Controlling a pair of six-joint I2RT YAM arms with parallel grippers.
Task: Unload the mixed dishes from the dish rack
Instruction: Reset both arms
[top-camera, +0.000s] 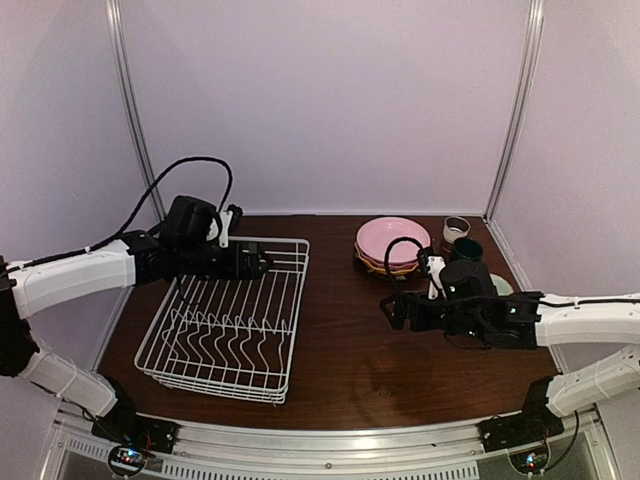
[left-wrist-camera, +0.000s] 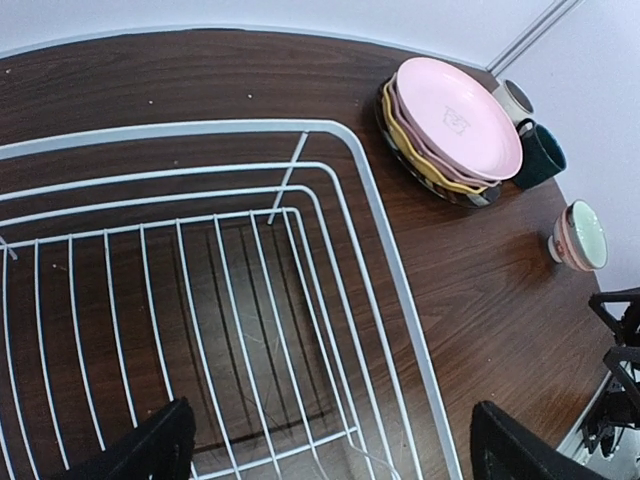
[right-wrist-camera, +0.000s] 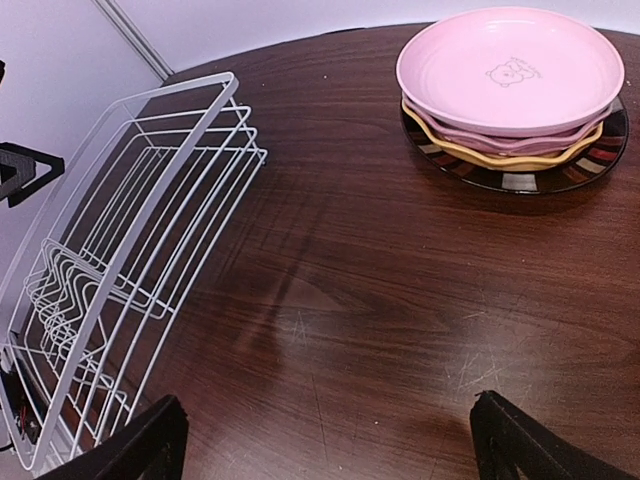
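Observation:
The white wire dish rack (top-camera: 225, 320) stands on the left of the table, and only bare wires show in it (left-wrist-camera: 200, 300). The plates are stacked at the back right with the light pink plate (top-camera: 393, 240) on top of the yellow, red-pink and dark brown ones (left-wrist-camera: 455, 125) (right-wrist-camera: 510, 70). Next to the stack stand a beige-brown cup (top-camera: 456, 230), a dark green cup (top-camera: 467, 250) and a pale green bowl (left-wrist-camera: 580, 237). I see no white-red patterned cup. My left gripper (top-camera: 262, 265) hangs open over the rack's far right corner (left-wrist-camera: 325, 455). My right gripper (top-camera: 390, 312) is open and empty over bare table (right-wrist-camera: 325, 450).
The rack's right wall (right-wrist-camera: 150, 230) lies left of my right gripper. The plate stack and cups fill the back right corner by the metal frame post (top-camera: 510, 110). The right arm (top-camera: 560, 320) partly hides the pale green bowl in the top view.

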